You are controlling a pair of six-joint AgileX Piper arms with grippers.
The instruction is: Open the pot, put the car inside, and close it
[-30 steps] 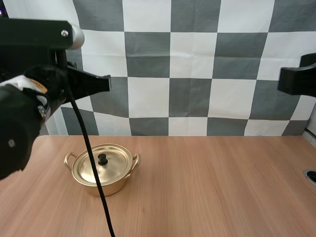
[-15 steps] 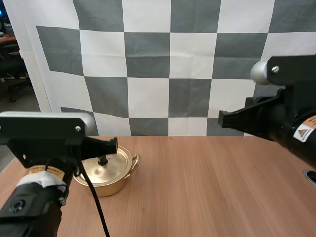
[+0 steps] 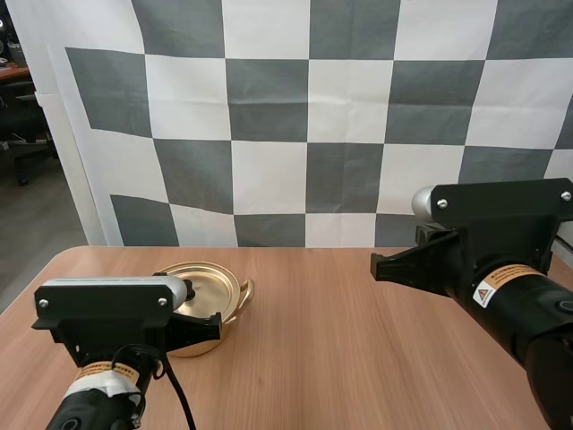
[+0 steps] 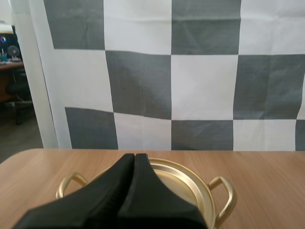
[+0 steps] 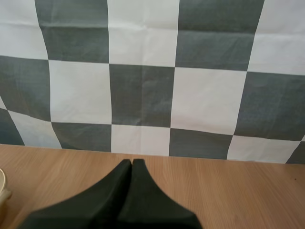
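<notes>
The pot [image 3: 231, 309] stands on the left half of the counter [image 3: 349, 349], gold and shallow, with its lid [image 3: 208, 279] seated flat on the rim, so the first step of the task, opening it, is not yet done. The left arm [image 3: 107, 322] sits low in front of the pot and partly covers it from above. That makes sense as a line-up, since this is the arm nearer the pot. Its wrist view looks straight across the lid [image 4: 178, 179], between the two loop handles [image 4: 225, 193]. The left jaws are closed on nothing, their two dark fingers pressed together into one wedge aimed at the middle of the lid. They appear to be just short of the pot or above its near edge, though whether they touch it cannot be told. My reading is that they must part before they can take the small dark knob [image 3: 188, 288] that rises from the lid's centre. The right arm [image 3: 488, 269] is held up over the bare right half of the counter, well apart from the pot. This looks like a waiting pose that leaves the left arm room to work. The right jaws are likewise closed and empty, one dark wedge pointing forward over plain wood [image 5: 219, 191]. The car's turn comes only once the lid is off.
</notes>
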